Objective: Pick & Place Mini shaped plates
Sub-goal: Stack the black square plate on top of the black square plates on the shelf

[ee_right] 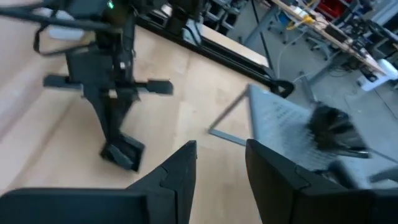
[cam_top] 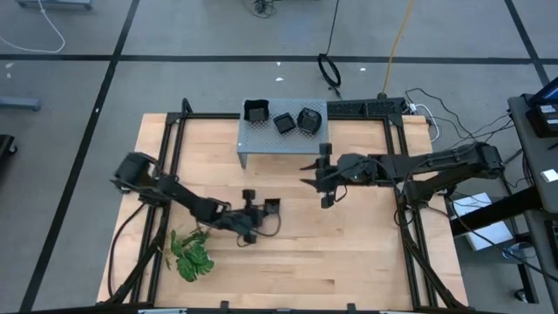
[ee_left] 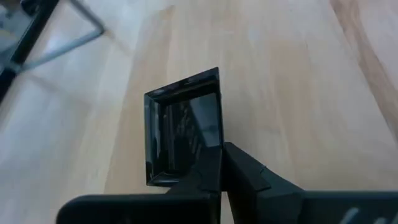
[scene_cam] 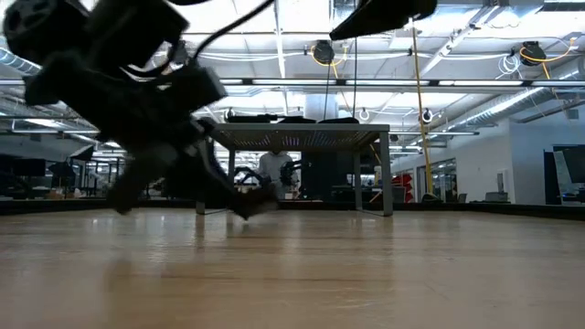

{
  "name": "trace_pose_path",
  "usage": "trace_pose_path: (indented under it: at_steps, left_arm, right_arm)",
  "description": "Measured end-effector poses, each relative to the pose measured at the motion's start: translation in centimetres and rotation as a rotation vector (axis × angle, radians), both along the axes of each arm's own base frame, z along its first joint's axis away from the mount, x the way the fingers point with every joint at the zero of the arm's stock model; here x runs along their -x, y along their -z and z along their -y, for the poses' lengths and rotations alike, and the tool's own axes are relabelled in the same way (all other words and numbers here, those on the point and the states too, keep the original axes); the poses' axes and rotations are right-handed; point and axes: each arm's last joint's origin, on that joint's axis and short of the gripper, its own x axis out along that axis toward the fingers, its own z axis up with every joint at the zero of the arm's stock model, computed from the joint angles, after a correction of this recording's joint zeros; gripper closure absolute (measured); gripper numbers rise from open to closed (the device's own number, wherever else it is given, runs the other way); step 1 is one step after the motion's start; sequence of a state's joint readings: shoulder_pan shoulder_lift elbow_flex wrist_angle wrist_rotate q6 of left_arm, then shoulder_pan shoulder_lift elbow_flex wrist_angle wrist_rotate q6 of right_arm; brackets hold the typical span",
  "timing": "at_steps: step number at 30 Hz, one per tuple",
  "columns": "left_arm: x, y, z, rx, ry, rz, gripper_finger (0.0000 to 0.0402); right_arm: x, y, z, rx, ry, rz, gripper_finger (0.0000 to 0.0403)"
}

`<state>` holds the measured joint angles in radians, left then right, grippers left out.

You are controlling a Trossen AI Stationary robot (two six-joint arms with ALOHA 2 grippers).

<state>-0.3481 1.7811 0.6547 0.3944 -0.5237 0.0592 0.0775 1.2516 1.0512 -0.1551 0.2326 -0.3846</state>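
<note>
Now a square black plate (ee_left: pixel 184 130) is clamped by one edge between the closed jaws of the left gripper (ee_left: pixel 221 163), low over the bench (cam_top: pixel 366 253). Three more plates (cam_top: pixel 283 118) are seen on the grey stand (cam_top: pixel 261 144) (beyond the right gripper (cam_top: pixel 320 176), whose jaws are parted and empty).

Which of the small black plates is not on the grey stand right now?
The square plate pinched in the left gripper at the table's middle; the other three sit on the perforated stand.

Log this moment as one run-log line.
left gripper: shut on square plate, over table | right gripper: open, empty, beside stand | stand: three plates
</note>
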Motion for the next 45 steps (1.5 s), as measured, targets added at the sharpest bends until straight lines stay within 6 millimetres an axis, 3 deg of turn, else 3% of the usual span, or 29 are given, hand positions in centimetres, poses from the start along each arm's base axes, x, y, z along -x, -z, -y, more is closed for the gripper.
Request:
trace_pose_path:
  at_steps: [6, 12, 18, 23, 28, 38, 45]
  left_arm:
    - [-2.6, 0.8, 1.0, -0.065, 0.045, -0.028, 0.0386]
    - [-2.9, 0.5, 1.0, 0.003, -0.04, 0.004, 0.0393]
    - [-2.9, -1.0, 1.0, 0.089, -0.104, 0.081, 0.0315]
    - [-2.8, -3.3, 1.0, 0.141, -0.09, 0.145, 0.0237]
    - [-2.1, -7.0, 1.1, 0.188, -0.077, 0.252, 0.0189]
    - [0.9, -14.0, 1.0, 0.28, -0.04, 0.441, 0.0172]
    - [2.7, -16.7, 1.2, 0.327, -0.005, 0.526, 0.0172]
  right_arm:
    - [0.4, 3.7, -1.9, -0.055, -0.047, 0.043, 0.0277]
    - [1.4, 6.9, -2.9, -0.106, -0.06, 0.029, 0.0272]
    - [1.9, 8.6, -3.0, -0.157, -0.036, -0.011, 0.0251]
    - [0.9, 9.7, -3.2, -0.218, -0.01, -0.007, 0.0232]
    - [-1.4, 12.5, -3.9, -0.262, -0.007, 0.019, 0.0225]
    - [-5.8, 18.8, -5.1, -0.272, -0.041, 0.038, 0.0228]
    - [-8.3, 21.5, -5.5, -0.227, -0.009, -0.017, 0.023]
